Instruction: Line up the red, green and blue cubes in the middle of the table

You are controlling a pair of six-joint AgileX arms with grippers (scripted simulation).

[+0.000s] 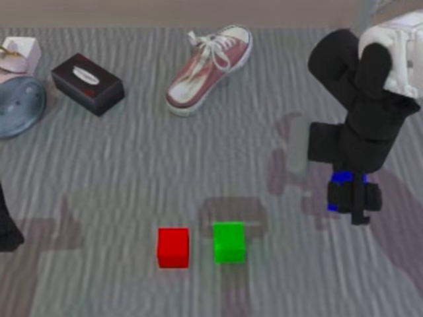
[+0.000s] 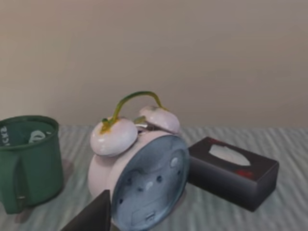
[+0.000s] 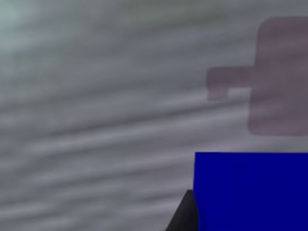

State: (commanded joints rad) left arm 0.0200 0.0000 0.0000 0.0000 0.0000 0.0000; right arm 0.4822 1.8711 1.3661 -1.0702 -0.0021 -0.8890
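The red cube (image 1: pixel 173 247) and the green cube (image 1: pixel 229 242) sit side by side near the front middle of the table (image 1: pixel 119 198), a small gap between them. To the right of the green cube, my right gripper (image 1: pixel 353 198) is shut on the blue cube (image 1: pixel 342 177), which is mostly hidden under the wrist. In the right wrist view the blue cube (image 3: pixel 250 192) fills the lower corner, with one dark finger (image 3: pixel 185 214) against its side. My left arm (image 1: pixel 6 231) is parked at the left edge, and only one finger (image 2: pixel 94 214) shows in its wrist view.
A red sneaker (image 1: pixel 208 66) lies at the back middle. A black tissue box (image 1: pixel 88 83) and a pale alarm clock (image 1: pixel 16 99) are at the back left. The left wrist view adds a green mug (image 2: pixel 29 161) beside the clock (image 2: pixel 144 183).
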